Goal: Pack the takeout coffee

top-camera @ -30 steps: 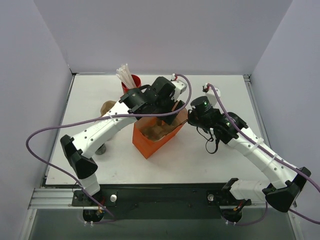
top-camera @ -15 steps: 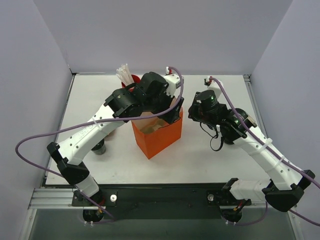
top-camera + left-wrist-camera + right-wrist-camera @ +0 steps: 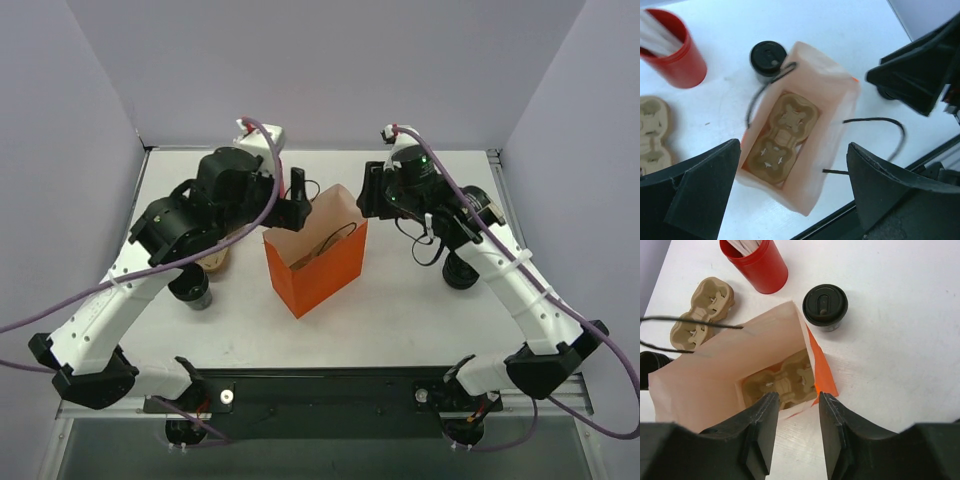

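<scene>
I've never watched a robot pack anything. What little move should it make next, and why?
Probably move the right gripper to the lidded coffee cup near the bag. The bag stands open with an empty cup carrier inside, and that gripper is open, holding nothing.

Bright, even light, soft shadows; left wrist view blurred.

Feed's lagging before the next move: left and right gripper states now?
Left gripper: open, holding nothing.
Right gripper: open, holding nothing.
</scene>
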Robot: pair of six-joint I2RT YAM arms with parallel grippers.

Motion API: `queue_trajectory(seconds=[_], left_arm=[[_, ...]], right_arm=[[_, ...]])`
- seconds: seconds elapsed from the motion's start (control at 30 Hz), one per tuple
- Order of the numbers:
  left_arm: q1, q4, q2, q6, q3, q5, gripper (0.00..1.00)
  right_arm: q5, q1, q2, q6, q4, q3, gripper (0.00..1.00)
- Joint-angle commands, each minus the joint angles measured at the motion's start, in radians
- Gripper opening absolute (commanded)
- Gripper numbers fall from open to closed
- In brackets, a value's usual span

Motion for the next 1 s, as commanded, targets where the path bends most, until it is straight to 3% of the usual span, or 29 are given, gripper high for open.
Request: queue_trajectory(seconds=[0.0, 0.17, 0.37, 0.47, 0.5, 0.53, 0.6, 0.73, 0.97], left_arm=[[0.178, 0.03, -0.084, -0.155, -0.097, 0.144, 0.97], [0.215, 0.013, -0.171, -0.121, -0.235, 0.079, 0.97], [0.217, -0.05, -0.179, -0.101, -0.286, 0.074, 0.97], [0.222, -0.064, -0.161, -0.117, -0.313, 0.109, 0.97], [0.223, -0.073, -0.153, -0.123, -0.309, 0.117, 0.97], [0.223, -0.084, -0.144, -0.127, -0.298, 0.117, 0.97], [0.223, -0.128, -0.118, -0.14, -0.272, 0.109, 0.96], [0.223, -0.168, -0.075, -0.15, -0.203, 0.06, 0.83], [0.222, -0.165, -0.043, -0.143, -0.189, 0.011, 0.76]], right_arm=[[-0.211, -0.092, 0.102, -0.09, 0.008, 0.075, 0.39], [-0.245, -0.104, 0.188, -0.166, 0.007, 0.126, 0.41], [-0.246, -0.11, 0.282, -0.218, 0.0, 0.139, 0.41], [-0.212, -0.109, 0.299, -0.218, -0.015, 0.138, 0.26], [-0.197, -0.109, 0.297, -0.21, -0.02, 0.138, 0.14], [-0.186, -0.107, 0.293, -0.203, -0.029, 0.141, 0.08], [-0.143, -0.107, 0.265, -0.16, -0.041, 0.149, 0.0], [-0.051, -0.102, 0.192, -0.028, -0.096, 0.109, 0.0], [0.098, -0.038, 0.052, 0.175, -0.102, -0.164, 0.0]])
